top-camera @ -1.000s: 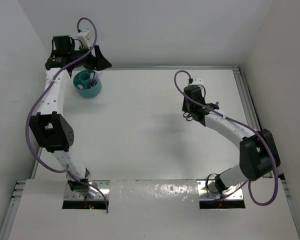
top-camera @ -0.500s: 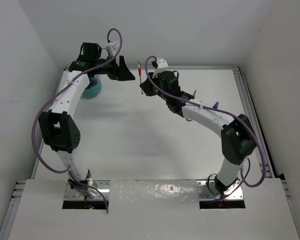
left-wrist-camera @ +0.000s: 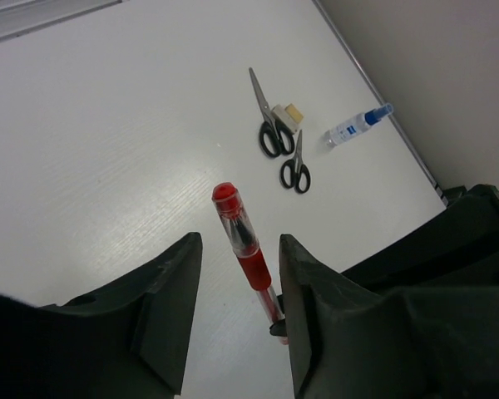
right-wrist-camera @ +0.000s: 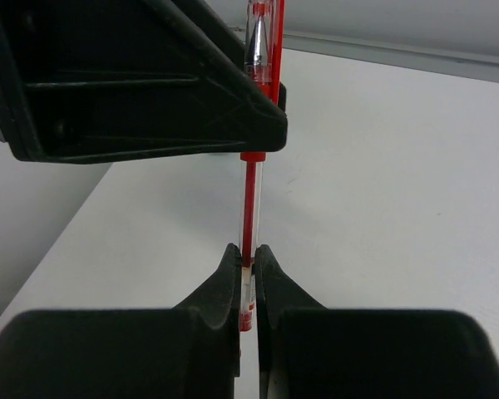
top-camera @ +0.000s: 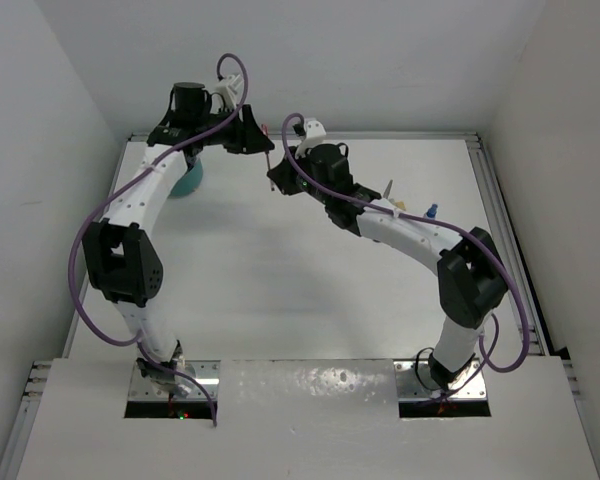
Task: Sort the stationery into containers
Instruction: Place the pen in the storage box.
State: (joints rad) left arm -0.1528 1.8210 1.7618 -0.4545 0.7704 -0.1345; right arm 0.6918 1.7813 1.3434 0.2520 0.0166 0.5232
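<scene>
My right gripper (right-wrist-camera: 248, 249) is shut on the lower end of a red pen (right-wrist-camera: 249, 199) and holds it upright above the back of the table. The pen's upper half (left-wrist-camera: 245, 258) stands between the fingers of my left gripper (left-wrist-camera: 239, 245). Those jaws are open around it, with the pen close against the right finger (left-wrist-camera: 303, 291) and a gap on the other side. From above, both grippers meet at the pen (top-camera: 270, 162). The teal organiser (top-camera: 187, 182) shows partly behind the left arm. Two black-handled scissors (left-wrist-camera: 270, 125), a beige block (left-wrist-camera: 293, 116) and a blue-capped bottle (left-wrist-camera: 358, 126) lie on the table.
The right arm (top-camera: 410, 225) arches across the back right of the table, over the scissors and bottle. White walls close in on the table at the back and both sides. A raised rail (top-camera: 490, 200) runs along the table's right edge.
The left arm swung right, away from the organiser. The right arm carried the red pen up to the back middle. The left jaws now straddle the pen and have narrowed.
</scene>
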